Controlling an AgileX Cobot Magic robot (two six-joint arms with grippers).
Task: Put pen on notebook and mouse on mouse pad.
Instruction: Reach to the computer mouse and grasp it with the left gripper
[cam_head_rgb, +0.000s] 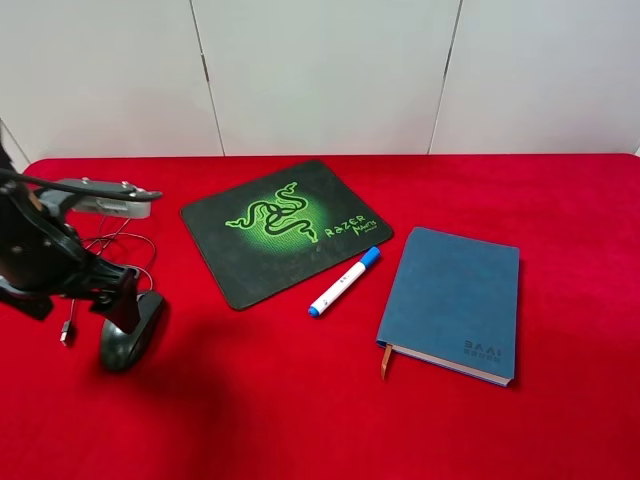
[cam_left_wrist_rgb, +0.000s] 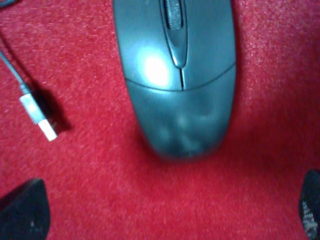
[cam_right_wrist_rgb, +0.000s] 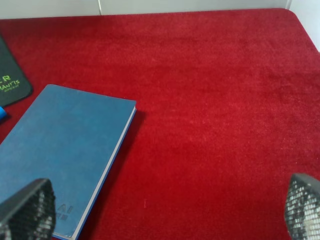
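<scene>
1. My left arm (cam_head_rgb: 40, 255) is at the far left of the high view, its black links folded and reaching low and forward.
2. The left wrist (cam_head_rgb: 85, 272) is bent down, so my left gripper (cam_head_rgb: 118, 297) points steeply downward and sits very low.
3. Left jaws are spread wide. In the wrist view only the two dark fingertips (cam_left_wrist_rgb: 22, 212) show, far apart and blurred.
4. I see the right arm only through its own wrist camera.
5. My right gripper (cam_right_wrist_rgb: 165, 210) has its jaws spread wide, with mesh-textured pads (cam_right_wrist_rgb: 27, 212) far apart. It is held higher than the left and angled forward and down.
</scene>
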